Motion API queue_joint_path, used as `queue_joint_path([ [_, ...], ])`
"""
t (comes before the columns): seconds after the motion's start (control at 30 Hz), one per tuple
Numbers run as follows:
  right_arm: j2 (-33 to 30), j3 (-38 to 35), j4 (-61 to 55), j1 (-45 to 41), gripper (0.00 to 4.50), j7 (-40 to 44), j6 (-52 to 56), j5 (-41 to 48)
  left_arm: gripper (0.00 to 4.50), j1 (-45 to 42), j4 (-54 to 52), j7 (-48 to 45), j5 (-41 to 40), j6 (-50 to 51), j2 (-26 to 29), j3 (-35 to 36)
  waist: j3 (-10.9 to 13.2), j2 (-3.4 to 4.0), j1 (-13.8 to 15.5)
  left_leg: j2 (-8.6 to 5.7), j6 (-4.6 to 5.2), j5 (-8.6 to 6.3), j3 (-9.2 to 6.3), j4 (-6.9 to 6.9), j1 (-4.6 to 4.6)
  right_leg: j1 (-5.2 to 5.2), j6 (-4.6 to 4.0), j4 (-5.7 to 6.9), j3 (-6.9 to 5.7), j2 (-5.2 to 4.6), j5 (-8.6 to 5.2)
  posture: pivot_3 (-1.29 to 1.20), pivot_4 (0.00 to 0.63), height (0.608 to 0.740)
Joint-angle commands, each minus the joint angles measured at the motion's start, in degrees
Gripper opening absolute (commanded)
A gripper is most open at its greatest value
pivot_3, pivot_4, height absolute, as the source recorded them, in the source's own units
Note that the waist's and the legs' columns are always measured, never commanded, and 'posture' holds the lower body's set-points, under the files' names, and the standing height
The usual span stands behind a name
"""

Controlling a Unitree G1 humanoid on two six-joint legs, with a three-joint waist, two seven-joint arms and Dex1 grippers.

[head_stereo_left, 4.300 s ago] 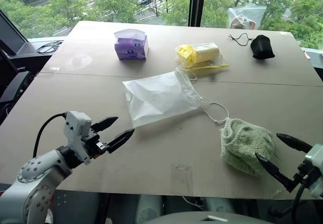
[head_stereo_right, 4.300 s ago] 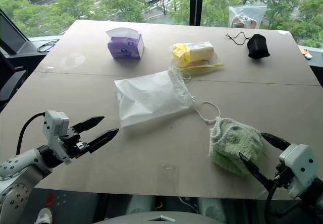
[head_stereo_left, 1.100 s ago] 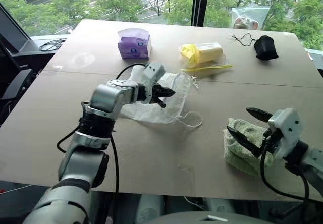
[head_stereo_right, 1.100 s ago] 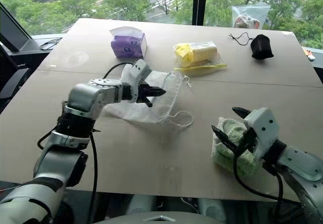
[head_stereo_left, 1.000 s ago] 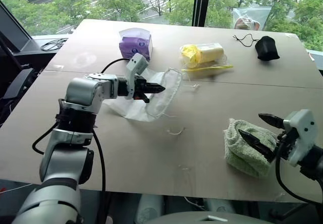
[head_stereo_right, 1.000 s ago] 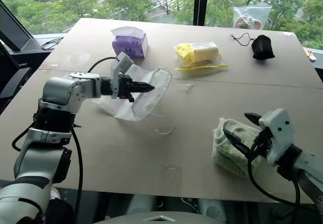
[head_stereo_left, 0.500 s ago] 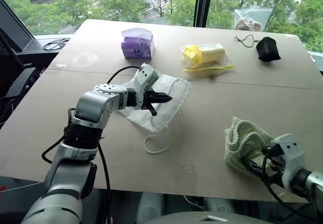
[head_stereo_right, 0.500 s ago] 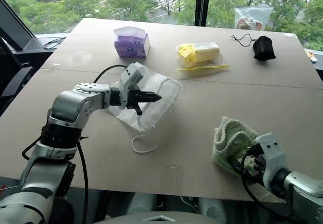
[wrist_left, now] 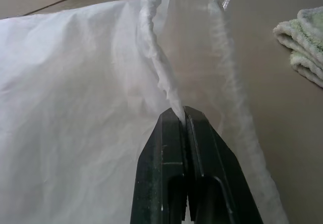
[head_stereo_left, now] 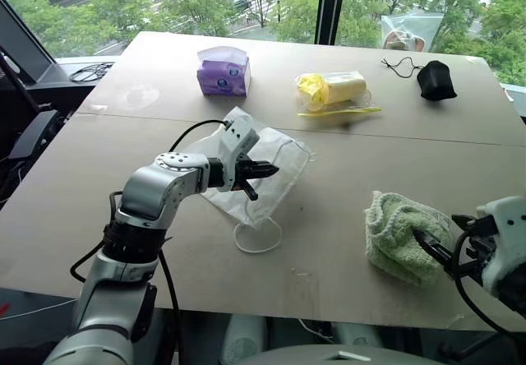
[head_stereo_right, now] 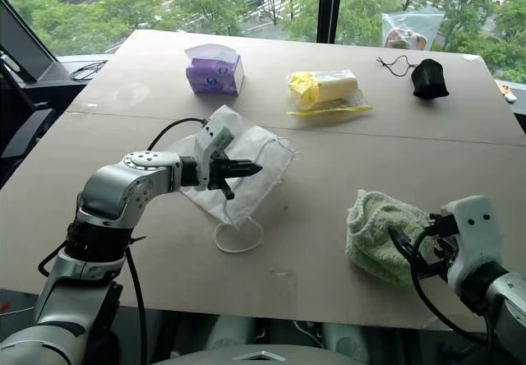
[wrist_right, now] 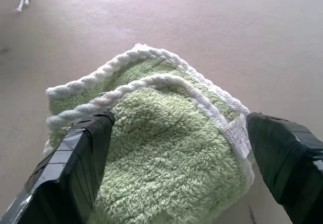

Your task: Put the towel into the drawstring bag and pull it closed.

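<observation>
Beyond the brown table [head_stereo_left: 345,168], trees are being seen through a window. At the left gripper [wrist_left: 180,114], the jaws are being kept clamped on the gathered rim of the drawstring bag [head_stereo_left: 263,172], which is being lifted near mid-table, its cord loop [head_stereo_left: 257,237] lying below. At the right gripper [wrist_right: 176,133], 2 fingers are being held wide apart, straddling the towel [head_stereo_left: 403,233] near the front right edge.
</observation>
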Motion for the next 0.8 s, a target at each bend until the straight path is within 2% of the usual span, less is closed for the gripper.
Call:
queue_joint_path([
  [0.03, 1.99, 2.07, 0.93, -0.3, 4.5, -8.94, 3.03, 0.22, 0.04, -1.43, -0.81, 0.27, -0.5, -0.79, -0.87, 0.3, 0.0, 0.0, -0.01, -0.03, 0.0, 0.0, 0.03, 0.0, -0.02, -0.02, 0.0, -0.01, 0.02, -0.04, 0.0, 0.0, 0.15, 0.74],
  [0.1, 5.94, 7.71, 2.99, -2.12, 4.5, -13.07, 3.75, 1.85, 0.04, -1.51, -1.05, 0.56, -0.27, -0.75, -1.23, 0.11, 0.0, -0.01, -0.15, -0.03, 0.01, 0.0, 0.04, 0.0, -0.02, -0.02, 0.02, -0.04, 0.04, -0.07, -0.01, 0.0, 0.15, 0.74],
  [0.17, 9.96, 12.14, 6.01, -4.0, 4.5, -17.42, 5.24, -0.53, 0.04, -1.54, -1.59, 0.9, -0.44, -0.31, -1.26, 0.42, 0.01, 0.01, -0.39, -0.01, 0.01, 0.0, 0.04, 0.0, -0.01, -0.04, 0.02, -0.02, 0.06, -0.22, -0.01, 0.0, 0.15, 0.74],
  [0.23, 12.17, 13.69, 8.41, -4.95, 4.5, -19.72, 6.06, -1.87, 0.04, -1.51, -2.03, 1.23, -0.58, 0.03, -1.17, 0.68, 0.01, 0.05, -0.65, 0.0, 0.01, 0.0, 0.03, -0.01, 0.01, -0.06, 0.02, 0.02, 0.04, -0.21, -0.02, 0.0, 0.15, 0.74],
  [0.4, 8.67, 22.59, 12.29, -6.77, 4.5, -14.04, 4.02, -7.98, 0.04, 0.0, -4.46, 1.42, -0.95, -0.38, -0.81, 0.73, -0.18, -0.25, -0.98, 0.0, 0.01, -0.01, 0.06, -0.01, 0.06, -0.02, 0.04, -0.02, 0.07, -0.1, -0.01, 0.0, 0.15, 0.74],
  [0.43, 8.12, 24.04, 13.07, -7.36, 3.98, -12.91, 2.84, -9.57, 0.0, 0.19, -4.74, 1.32, -0.74, -0.68, -0.58, 0.4, -0.24, -0.36, -1.06, 0.0, 0.01, -0.01, 0.09, -0.01, 0.09, -0.01, 0.05, -0.02, 0.12, -0.09, -0.01, 0.0, 0.15, 0.74],
  [0.53, 5.29, 29.25, 14.89, -9.18, 3.1, -9.1, -1.47, -15.59, 0.0, 0.43, -4.95, 1.29, 0.44, -2.08, 0.1, -0.66, -0.34, -0.51, -1.13, 0.04, 0.01, -0.01, 0.09, 0.0, 0.19, 0.03, 0.03, -0.01, 0.15, -0.1, 0.0, 0.0, 0.15, 0.74],
  [0.67, -2.58, 39.66, 16.89, -10.55, 1.22, -4.44, -9.58, -28.79, 0.0, 1.16, -4.38, 1.92, 3.0, -5.52, 0.92, -1.62, -0.41, -0.62, -1.24, 0.06, 0.02, 0.0, 0.09, 0.05, 0.34, 0.08, -0.22, 0.03, 0.24, -0.05, 0.01, 0.0, 0.15, 0.74],
  [0.73, -3.42, 41.76, 17.52, -10.72, 0.31, -1.77, -14.75, -32.39, 0.0, 2.05, -4.19, 2.46, 4.08, -8.01, 0.72, -1.51, -0.49, -0.75, -1.23, 0.05, 0.02, 0.0, 0.09, 0.06, 0.4, 0.09, -0.26, 0.02, 0.29, -0.05, 0.01, 0.0, 0.15, 0.74],
  [0.77, -2.71, 41.78, 17.76, -11.0, 0.07, -0.49, -17.22, -33.13, 0.0, 2.44, -4.15, 2.47, 4.26, -8.43, 0.74, -1.54, -0.53, -0.81, -1.23, 0.06, 0.02, 0.0, 0.09, 0.07, 0.4, 0.1, -0.26, 0.02, 0.29, -0.05, 0.01, 0.0, 0.15, 0.74],
  [0.8, -2.09, 41.8, 17.76, -11.51, 0.05, 1.71, -20.57, -33.85, 0.0, 3.21, -4.42, 2.67, 4.55, -9.29, 0.66, -1.48, -0.52, -0.82, -1.23, 0.07, 0.02, 0.0, 0.1, 0.07, 0.39, 0.09, -0.26, 0.02, 0.3, -0.05, 0.01, 0.0, 0.15, 0.74],
])
